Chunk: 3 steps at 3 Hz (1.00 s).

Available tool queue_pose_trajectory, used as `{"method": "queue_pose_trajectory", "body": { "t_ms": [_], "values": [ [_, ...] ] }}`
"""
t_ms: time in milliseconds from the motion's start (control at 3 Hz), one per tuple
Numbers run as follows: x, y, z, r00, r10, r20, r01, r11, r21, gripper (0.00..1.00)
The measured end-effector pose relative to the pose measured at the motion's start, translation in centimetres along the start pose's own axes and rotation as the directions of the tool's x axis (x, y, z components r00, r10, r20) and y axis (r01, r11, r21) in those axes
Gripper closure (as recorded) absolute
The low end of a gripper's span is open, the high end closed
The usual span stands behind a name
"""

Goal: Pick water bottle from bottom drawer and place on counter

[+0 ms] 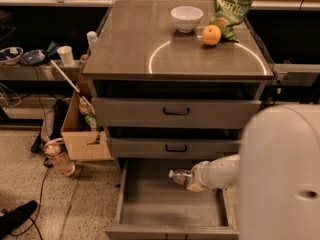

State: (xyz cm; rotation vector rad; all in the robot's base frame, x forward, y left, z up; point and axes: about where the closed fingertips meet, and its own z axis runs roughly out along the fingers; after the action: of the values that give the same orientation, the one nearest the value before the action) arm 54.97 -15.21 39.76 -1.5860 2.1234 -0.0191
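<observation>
Gripper (pixel 194 179) at the water bottle (pixel 179 175) inside the bottom drawer (pixel 150 204).
We reckon it light, slick, crushable; take its middle. The gripper holds it.

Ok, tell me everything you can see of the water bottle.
The water bottle is small, clear plastic with a white cap. It lies about level, cap pointing left, over the open bottom drawer near its back. Only the cap end shows; the gripper at its right end hides the rest. Whether it touches the drawer floor is unclear.
</observation>
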Motion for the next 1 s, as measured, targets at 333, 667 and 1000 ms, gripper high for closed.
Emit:
{"method": "queue_pose_trajectory", "body": {
  "t_ms": [333, 667, 1000],
  "values": [
    [-1.1, -0.2, -1.9, 0.997, -0.041, 0.07, 0.04, 0.9991, 0.014, 1.0],
    [-1.7, -0.8, -3.4, 0.988, -0.091, 0.121, 0.09, 0.9959, 0.012, 1.0],
    [-2.3, -1.9, -5.9, 0.97, -0.094, 0.225, 0.099, 0.9951, -0.007, 1.0]
  ]
}}
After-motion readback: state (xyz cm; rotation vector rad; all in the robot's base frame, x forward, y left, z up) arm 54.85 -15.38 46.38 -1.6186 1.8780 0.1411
